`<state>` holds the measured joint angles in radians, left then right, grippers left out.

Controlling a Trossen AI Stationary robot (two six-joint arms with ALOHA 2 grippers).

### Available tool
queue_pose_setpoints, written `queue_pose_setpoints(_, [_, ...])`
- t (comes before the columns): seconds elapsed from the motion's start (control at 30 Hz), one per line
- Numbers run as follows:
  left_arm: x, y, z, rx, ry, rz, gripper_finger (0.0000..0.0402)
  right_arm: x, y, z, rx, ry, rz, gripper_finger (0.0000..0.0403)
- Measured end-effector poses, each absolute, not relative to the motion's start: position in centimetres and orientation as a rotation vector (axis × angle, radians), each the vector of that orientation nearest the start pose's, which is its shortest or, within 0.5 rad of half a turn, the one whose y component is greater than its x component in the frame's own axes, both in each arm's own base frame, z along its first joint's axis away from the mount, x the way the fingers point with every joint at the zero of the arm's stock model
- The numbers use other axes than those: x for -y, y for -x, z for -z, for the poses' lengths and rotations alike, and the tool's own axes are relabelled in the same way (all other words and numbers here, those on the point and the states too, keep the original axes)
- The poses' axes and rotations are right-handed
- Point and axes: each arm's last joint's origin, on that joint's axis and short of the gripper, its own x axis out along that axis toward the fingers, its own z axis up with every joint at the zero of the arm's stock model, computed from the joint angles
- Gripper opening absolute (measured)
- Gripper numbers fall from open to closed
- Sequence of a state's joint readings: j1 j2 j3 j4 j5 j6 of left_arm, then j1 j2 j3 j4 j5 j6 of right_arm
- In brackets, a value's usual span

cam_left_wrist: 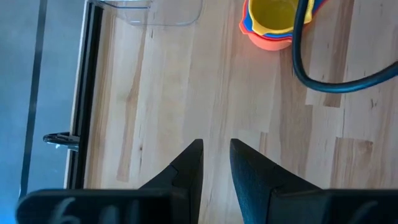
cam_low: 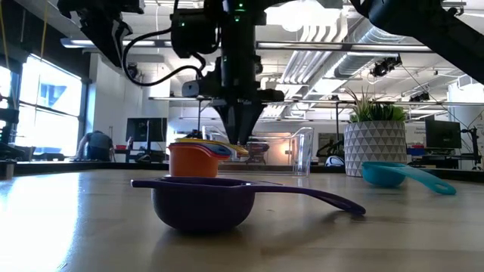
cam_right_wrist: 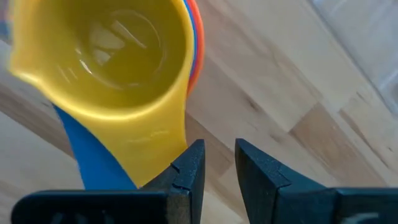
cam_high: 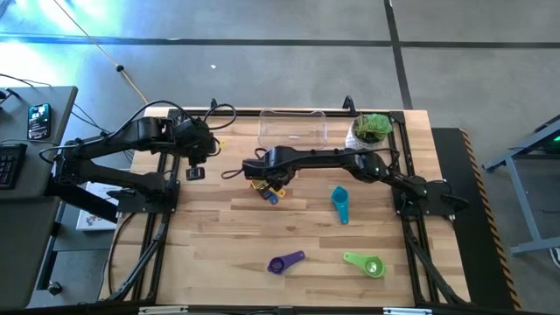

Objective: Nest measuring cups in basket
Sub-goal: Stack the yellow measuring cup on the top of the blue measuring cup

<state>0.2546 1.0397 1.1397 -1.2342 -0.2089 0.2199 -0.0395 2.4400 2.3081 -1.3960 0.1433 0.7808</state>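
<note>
Four cups, yellow cup (cam_right_wrist: 99, 56) uppermost, sit nested mid-frame outside the empty basket (cam_high: 292, 126). Teal cup (cam_high: 340, 201), purple cup (cam_high: 284, 262), green cup (cam_high: 366, 263) remain. Right gripper (cam_high: 273, 185) slightly parted, empty; left gripper (cam_left_wrist: 216, 168) likewise, upper left.

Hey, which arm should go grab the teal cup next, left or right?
Probably the right. Its gripper hovers over the stacked cups mid-table, with the teal cup lying on its side of the table. The left gripper waits near the far left edge, farther away.
</note>
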Motion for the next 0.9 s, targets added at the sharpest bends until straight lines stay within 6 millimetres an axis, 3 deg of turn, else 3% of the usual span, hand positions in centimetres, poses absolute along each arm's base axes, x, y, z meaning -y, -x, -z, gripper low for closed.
queue_pose_setpoints(0.43, [-4.71,-15.79,-32.82,-1.181,-0.154,-0.283,0.0071,1.88,-47.75,-20.31,-1.429,-0.621,0.611,0.0081])
queue_pose_setpoints(0.67, [-4.69,-15.80,-32.82,-1.179,-0.147,-0.281,0.0071,1.79,-47.50,-20.30,-1.444,-0.657,0.655,0.0081])
queue_pose_setpoints(0.9, [-3.85,-16.03,-32.78,-1.125,0.104,-0.111,0.0071,1.79,-47.45,-20.30,-1.461,-0.654,0.626,0.0081])
